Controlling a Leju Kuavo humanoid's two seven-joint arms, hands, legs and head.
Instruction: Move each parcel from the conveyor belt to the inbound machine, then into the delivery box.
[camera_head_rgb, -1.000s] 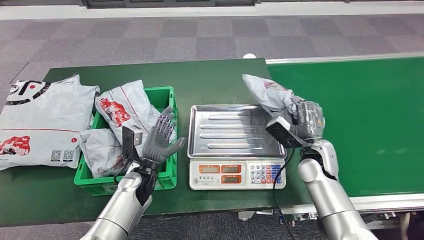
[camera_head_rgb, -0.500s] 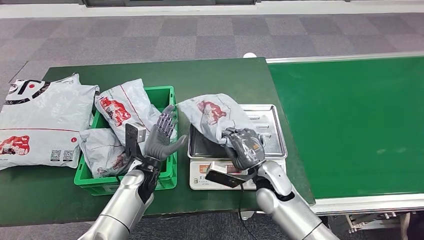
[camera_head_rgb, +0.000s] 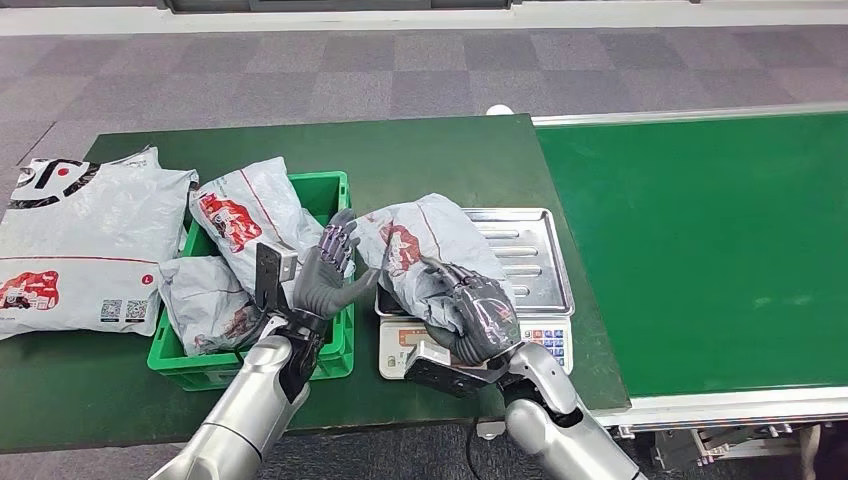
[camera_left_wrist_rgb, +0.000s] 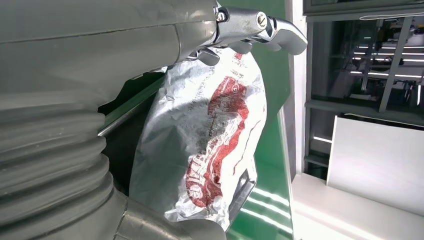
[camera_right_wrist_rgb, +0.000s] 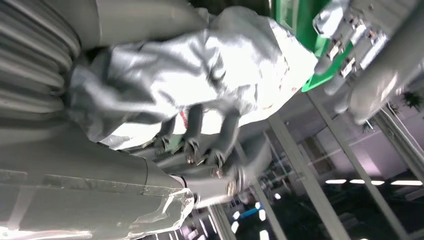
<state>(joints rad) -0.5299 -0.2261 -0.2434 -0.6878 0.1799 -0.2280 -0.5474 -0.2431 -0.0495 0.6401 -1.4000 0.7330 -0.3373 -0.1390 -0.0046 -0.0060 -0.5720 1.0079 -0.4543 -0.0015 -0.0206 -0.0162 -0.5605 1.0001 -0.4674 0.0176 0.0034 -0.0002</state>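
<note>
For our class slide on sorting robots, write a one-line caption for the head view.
Right robot hand holds a grey parcel over the scale tray; open left robot hand waits beside it.

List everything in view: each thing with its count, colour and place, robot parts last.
held parcel: one, grey with red print, over the left part of the scale tray, in the right hand's grip.
scale: one, silver tray on a white base with orange displays, on the dark green table.
crate: one, green, left of the scale.
parcels in crate: two, grey with red print, one leaning high, one lower.
large parcel: one, grey, flat on the table, left of the crate.
conveyor belt: one, green, to the right; no parcels on the part in view.
floor: grey carpet tiles, beyond the table.
left hand: fingers spread, holds nothing, beside the held parcel.
right hand: grips the held parcel.
</note>
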